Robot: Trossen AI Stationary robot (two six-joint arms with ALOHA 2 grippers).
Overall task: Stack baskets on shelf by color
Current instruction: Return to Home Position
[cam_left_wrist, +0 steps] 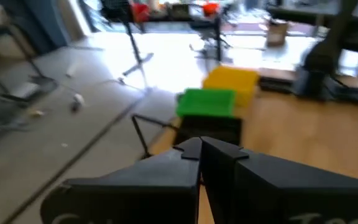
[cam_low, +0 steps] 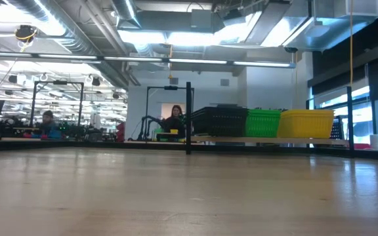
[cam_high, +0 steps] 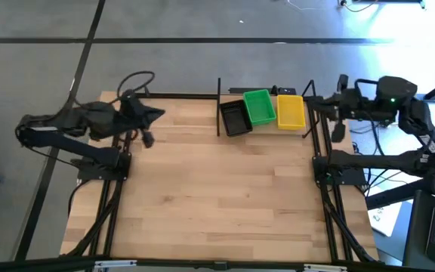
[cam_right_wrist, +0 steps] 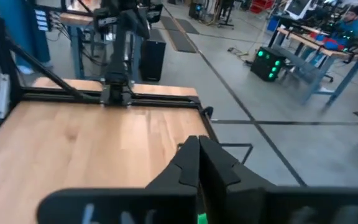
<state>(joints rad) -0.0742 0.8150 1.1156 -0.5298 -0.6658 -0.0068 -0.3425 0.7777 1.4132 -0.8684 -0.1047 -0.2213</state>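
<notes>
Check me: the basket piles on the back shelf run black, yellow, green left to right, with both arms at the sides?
Not quite: the high view shows the green baskets in the middle, between the black baskets and the yellow baskets. They do sit on the shelf, with the left gripper and right gripper at the sides.

Worktop (cam_low: 176, 196): pale wood planks filling the foreground.
Shelf (cam_low: 268, 139): stands along the worktop's far edge, with a black upright post (cam_low: 188, 118) at one end.
On the shelf, in a close row: black baskets (cam_low: 218, 122) at the post end, green baskets (cam_low: 263, 123) in the middle, yellow baskets (cam_low: 305, 123) at the other end.
Room beyond: a person (cam_low: 174, 121) just behind the post, and a second person (cam_low: 47, 124) far off to the side.
</notes>
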